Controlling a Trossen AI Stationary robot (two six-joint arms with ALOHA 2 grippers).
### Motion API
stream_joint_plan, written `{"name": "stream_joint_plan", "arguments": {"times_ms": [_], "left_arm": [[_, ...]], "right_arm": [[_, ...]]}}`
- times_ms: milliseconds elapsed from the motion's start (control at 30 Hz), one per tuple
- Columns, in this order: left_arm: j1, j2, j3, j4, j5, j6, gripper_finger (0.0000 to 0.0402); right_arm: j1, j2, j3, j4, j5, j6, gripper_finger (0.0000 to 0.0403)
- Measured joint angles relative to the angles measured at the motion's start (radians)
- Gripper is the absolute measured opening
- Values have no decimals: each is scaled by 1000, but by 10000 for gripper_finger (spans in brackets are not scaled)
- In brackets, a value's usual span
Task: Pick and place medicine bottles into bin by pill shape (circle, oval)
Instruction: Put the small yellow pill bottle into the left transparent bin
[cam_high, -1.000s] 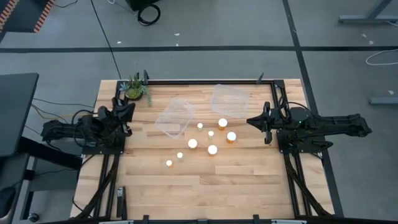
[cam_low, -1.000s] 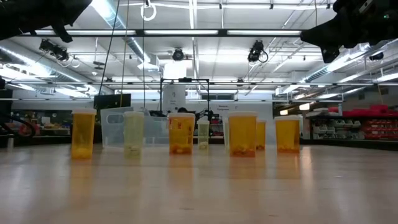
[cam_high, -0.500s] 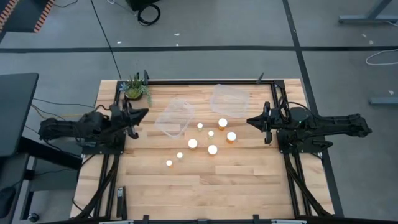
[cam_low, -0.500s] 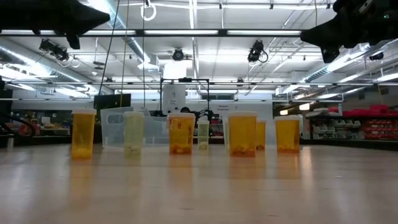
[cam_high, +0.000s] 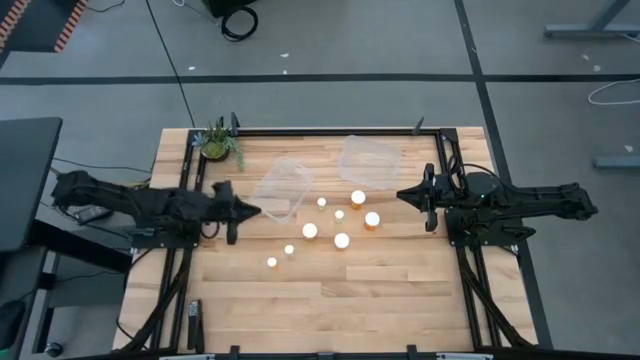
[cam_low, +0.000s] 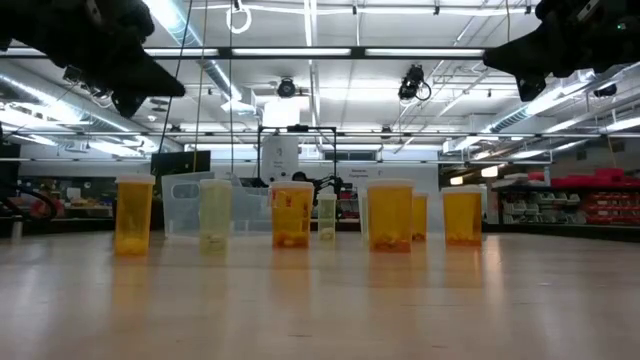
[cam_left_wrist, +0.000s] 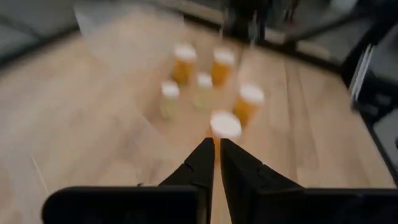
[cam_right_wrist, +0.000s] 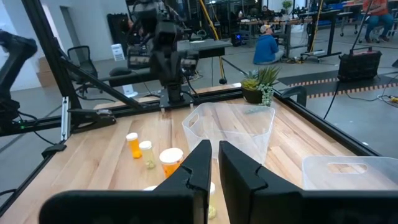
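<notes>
My left gripper (cam_high: 256, 210) sits left of centre in the overhead shot, fingers nearly together and holding nothing, right by the near bin (cam_high: 281, 189). The bottles (cam_high: 330, 222) are all clustered mid-frame on the table (cam_high: 330, 290), none in a bin yet. My right gripper (cam_high: 402, 196) waits at the right, pinched closed and empty, just below the far bin (cam_high: 371, 160)

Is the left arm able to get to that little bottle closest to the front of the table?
Probably yes. The left gripper hangs above bare wood, and nothing stands between it and the front bottle; the clear bin lies off the other way.
</notes>
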Motion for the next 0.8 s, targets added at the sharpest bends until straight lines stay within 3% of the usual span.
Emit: {"name": "stream_joint_plan", "arguments": {"times_ms": [400, 800], "left_arm": [[-146, 345, 142, -79, 8, -126, 111], [-178, 519, 304, -179, 4, -132, 187]], "right_arm": [[0, 0, 0, 0, 0, 0, 37], [0, 0, 0, 0, 0, 0, 37]]}}
